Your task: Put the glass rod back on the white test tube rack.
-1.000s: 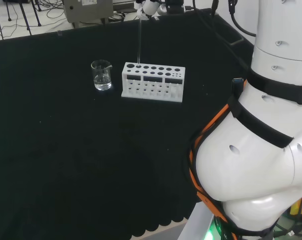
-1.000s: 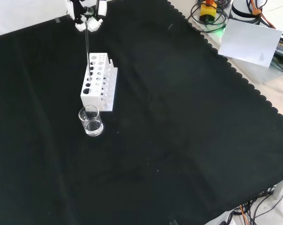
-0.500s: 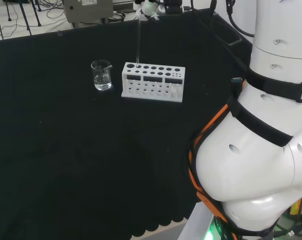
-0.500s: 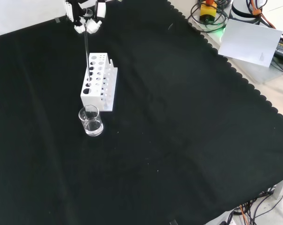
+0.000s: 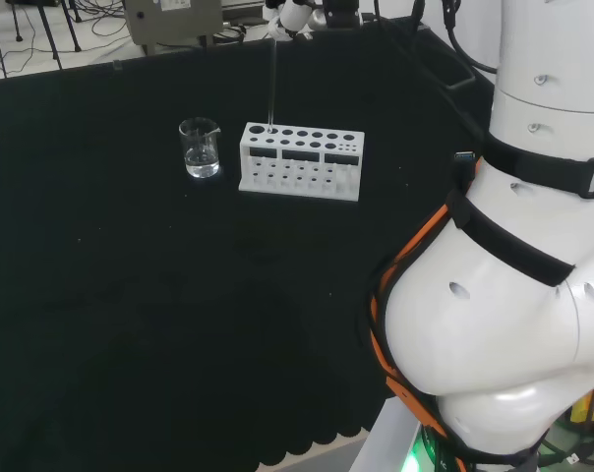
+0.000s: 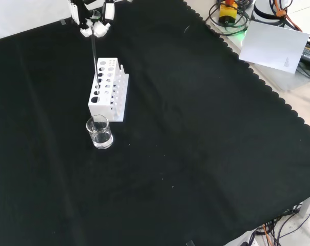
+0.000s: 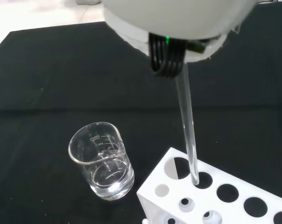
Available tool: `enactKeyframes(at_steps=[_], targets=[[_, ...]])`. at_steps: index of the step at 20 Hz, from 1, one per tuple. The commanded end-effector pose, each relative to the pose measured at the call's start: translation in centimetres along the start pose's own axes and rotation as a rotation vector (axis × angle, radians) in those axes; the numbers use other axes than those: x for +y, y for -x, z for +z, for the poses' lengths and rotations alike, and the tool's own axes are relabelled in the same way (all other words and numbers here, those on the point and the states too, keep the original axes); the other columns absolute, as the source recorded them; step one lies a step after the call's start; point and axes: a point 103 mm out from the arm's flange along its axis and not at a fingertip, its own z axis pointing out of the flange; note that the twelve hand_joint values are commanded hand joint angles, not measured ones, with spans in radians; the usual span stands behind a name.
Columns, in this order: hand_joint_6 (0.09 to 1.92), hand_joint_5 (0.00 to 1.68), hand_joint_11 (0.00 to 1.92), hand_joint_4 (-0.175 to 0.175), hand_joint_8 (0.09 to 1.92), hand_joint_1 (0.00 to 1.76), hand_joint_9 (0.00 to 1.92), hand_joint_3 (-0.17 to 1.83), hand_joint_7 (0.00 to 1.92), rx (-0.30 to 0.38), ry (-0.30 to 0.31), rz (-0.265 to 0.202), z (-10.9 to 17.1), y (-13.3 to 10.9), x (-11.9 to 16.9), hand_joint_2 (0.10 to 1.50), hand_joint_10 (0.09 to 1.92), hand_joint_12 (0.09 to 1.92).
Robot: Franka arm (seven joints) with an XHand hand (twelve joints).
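Observation:
The white test tube rack (image 5: 301,160) (image 6: 109,88) (image 7: 215,196) stands on the black cloth with several open holes on top. A clear glass rod (image 5: 271,84) (image 6: 94,59) (image 7: 188,130) hangs nearly upright over the rack's end nearest the beaker. Its lower tip sits at a hole near that end, as the wrist view shows. The hand (image 5: 295,12) (image 6: 96,24) is shut on the rod's upper end, high above the rack. A blurred white part of the hand (image 7: 178,18) lies close to the wrist camera.
A small clear glass beaker (image 5: 200,147) (image 6: 99,132) (image 7: 102,161) with a little clear liquid stands beside the rack's end. The arm's white links (image 5: 513,275) rise at the head view's right. Papers and cables (image 6: 273,43) lie beyond the cloth's scalloped edge.
The hand and rod have shifted slightly; the rod's tip has come down a little toward the rack's end hole. Rack and beaker have not moved.

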Motion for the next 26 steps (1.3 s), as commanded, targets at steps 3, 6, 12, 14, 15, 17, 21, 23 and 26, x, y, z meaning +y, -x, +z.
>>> enactKeyframes(at_steps=[3, 6, 12, 14, 15, 17, 21, 23, 26], targets=[[0.33, 1.35, 1.44, -0.175, 0.87, 1.33, 1.85, 0.81, 1.35, 0.006, -0.018, 0.001, 1.7, 1.6, 0.8, 0.56, 0.75, 0.98], [0.33, 1.35, 1.44, -0.175, 0.87, 1.33, 1.85, 0.81, 1.35, 0.004, -0.029, 0.005, 2.2, 1.7, 1.1, 0.56, 0.75, 0.98], [0.33, 1.35, 1.44, -0.175, 0.87, 1.33, 1.85, 0.81, 1.35, 0.006, -0.06, 0.004, 3.7, 1.8, 2.0, 0.56, 0.75, 0.98], [0.33, 1.35, 1.44, -0.175, 0.87, 1.33, 1.85, 0.81, 1.35, 0.005, -0.068, 0.003, 4.1, 1.7, 2.3, 0.56, 0.75, 0.98], [0.33, 1.35, 1.44, -0.175, 0.87, 1.33, 1.85, 0.81, 1.35, 0.004, -0.071, 0.002, 4.3, 1.6, 2.5, 0.56, 0.75, 0.98], [0.33, 1.35, 1.44, -0.175, 0.87, 1.33, 1.85, 0.81, 1.35, 0.003, -0.076, -0.003, 4.7, 1.5, 2.8, 0.56, 0.75, 0.98], [0.33, 1.35, 1.44, -0.175, 0.87, 1.33, 1.85, 0.81, 1.35, 0.004, -0.087, -0.004, 5.4, 1.3, 3.0, 0.56, 0.75, 0.98], [0.33, 1.35, 1.44, -0.175, 0.87, 1.33, 1.85, 0.81, 1.35, 0.006, -0.092, -0.005, 5.7, 1.4, 3.1, 0.56, 0.75, 0.98], [0.33, 1.35, 1.44, -0.175, 0.87, 1.33, 1.85, 0.81, 1.35, 0.004, -0.098, 0.005, 5.6, 1.2, 3.2, 0.56, 0.75, 0.98]])
